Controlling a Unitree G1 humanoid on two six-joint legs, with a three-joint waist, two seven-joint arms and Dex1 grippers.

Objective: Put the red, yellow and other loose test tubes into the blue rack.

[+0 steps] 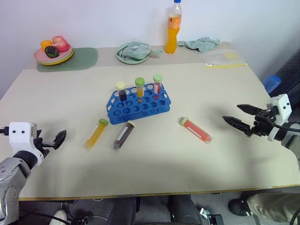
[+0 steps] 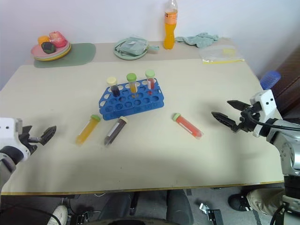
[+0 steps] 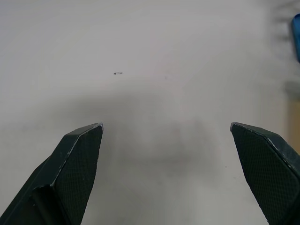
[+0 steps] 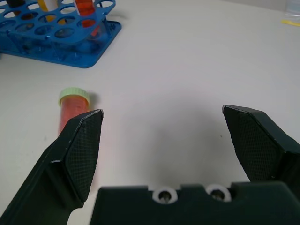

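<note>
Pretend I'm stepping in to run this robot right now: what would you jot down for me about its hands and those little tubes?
Left gripper: open, empty, over the table near its left edge.
Right gripper: open, empty, to the right of the red tube.
Blue rack: mid-table, three capped tubes standing in its back row.
Loose, lying flat in front of the rack: yellow tube, brown tube, red tube.
Done: none of the three loose tubes is racked.
Left: pick up each and stand it in a free hole. The red one lies closest to the right gripper.
</note>
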